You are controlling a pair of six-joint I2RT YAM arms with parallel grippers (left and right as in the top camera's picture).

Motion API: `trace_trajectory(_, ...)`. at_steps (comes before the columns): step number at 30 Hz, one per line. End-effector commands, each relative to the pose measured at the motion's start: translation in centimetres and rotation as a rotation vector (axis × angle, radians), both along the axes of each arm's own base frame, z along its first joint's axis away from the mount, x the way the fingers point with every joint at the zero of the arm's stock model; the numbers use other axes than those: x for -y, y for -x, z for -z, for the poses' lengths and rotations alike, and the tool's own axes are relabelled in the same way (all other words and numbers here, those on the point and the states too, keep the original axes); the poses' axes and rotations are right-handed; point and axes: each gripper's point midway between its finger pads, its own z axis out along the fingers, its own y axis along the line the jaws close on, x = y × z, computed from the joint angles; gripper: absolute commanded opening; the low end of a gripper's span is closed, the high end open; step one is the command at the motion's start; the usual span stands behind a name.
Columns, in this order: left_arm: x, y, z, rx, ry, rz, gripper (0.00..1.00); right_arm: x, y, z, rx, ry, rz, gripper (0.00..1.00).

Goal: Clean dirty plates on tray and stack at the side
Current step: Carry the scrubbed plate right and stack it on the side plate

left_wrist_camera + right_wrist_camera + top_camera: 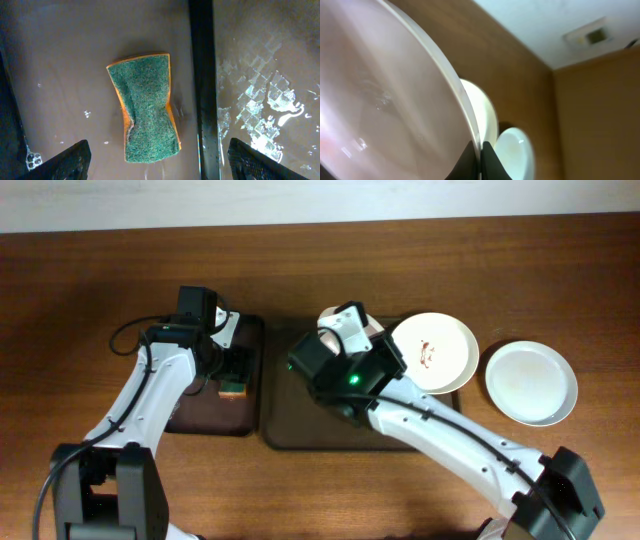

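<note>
Left jaws stand wide open, empty, above the sponge [147, 107] in the small tray [200, 416]. Right jaws grip the rim of a tilted plate [385, 100] over the tray [300, 425].

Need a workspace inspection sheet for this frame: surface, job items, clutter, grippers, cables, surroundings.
Surface: brown wooden table, no spills seen from overhead.
Job's things: large dark brown rectangular tray; white round plate with red smears at its right end; clean-looking white plate on the table right of the tray; third white plate held tilted.
Clutter: green-and-orange sponge lying in the small black-rimmed tray, with water drops around it.
Grippers: left gripper open above the sponge; right gripper shut on the third white plate's rim.
Cables: black cable loop beside the left arm.
Surroundings: pale wall strip beyond the table; a wall fitting and a brown panel also seen.
</note>
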Motion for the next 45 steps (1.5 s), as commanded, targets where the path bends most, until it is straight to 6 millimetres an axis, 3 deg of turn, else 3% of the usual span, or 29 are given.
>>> trace_trajectory(1,0.2,-0.3,-0.7,0.021,0.013,0.004,0.86,2.8,-1.4,2.0,-0.104,-0.303,0.144,0.04)
trace_trajectory(4,0.2,-0.3,-0.7,0.021,0.013,0.003,0.86,7.6,-2.6,4.4,-0.234,-0.563,0.293,0.04)
trace_trajectory(6,0.2,-0.3,-0.7,0.020,0.013,0.003,0.86,10.8,-3.0,5.1,-0.280,-0.744,0.385,0.04)
trace_trajectory(7,0.2,-0.3,-0.7,0.020,0.013,0.003,0.86,13.8,-3.1,5.4,-0.289,-0.880,0.463,0.04)
trace_trajectory(9,0.2,-0.3,-0.7,0.020,0.013,0.003,0.86,16.9,-2.9,5.4,-0.275,-0.965,0.541,0.04)
trace_trajectory(11,0.2,-0.3,-0.7,0.020,0.013,0.003,0.85,23.1,-1.2,5.8,-0.235,-1.033,0.717,0.04)
trace_trajectory(12,0.2,-0.3,-0.7,0.021,0.013,0.003,0.85,24.9,-0.4,6.0,-0.223,-1.041,0.773,0.04)
trace_trajectory(17,0.2,-0.3,-0.7,0.020,0.013,0.004,0.85,32.7,3.9,6.6,-0.143,-1.085,1.018,0.04)
trace_trajectory(20,0.2,-0.3,-0.7,0.020,0.013,0.003,0.85,35.4,6.2,7.8,-0.140,-1.103,1.133,0.04)
trace_trajectory(24,0.2,-0.3,-0.7,0.017,0.012,0.003,0.84,37.0,7.9,9.6,-0.175,-1.087,1.217,0.04)
trace_trajectory(29,0.2,-0.3,-0.7,0.017,0.012,0.004,0.84,36.3,8.7,11.7,-0.236,-1.093,1.242,0.05)
trace_trajectory(31,0.2,-0.3,-0.7,0.017,0.012,0.004,0.84,36.0,9.1,12.2,-0.254,-1.095,1.249,0.27)
trace_trajectory(34,0.2,-0.3,-0.7,0.017,0.012,0.003,0.84,35.7,9.0,12.3,-0.260,-1.108,1.246,0.37)
trace_trajectory(36,0.2,-0.3,-0.7,0.017,0.012,0.004,0.84,34.4,7.7,12.0,-0.275,-1.200,1.147,0.39)
trace_trajectory(39,0.2,-0.3,-0.7,0.017,0.012,0.003,0.84,30.6,4.4,11.0,-0.336,-1.317,0.825,0.41)
trace_trajectory(45,0.2,-0.2,-0.6,0.014,0.012,0.003,0.84,24.0,0.2,11.4,-0.444,-1.103,0.524,0.44)
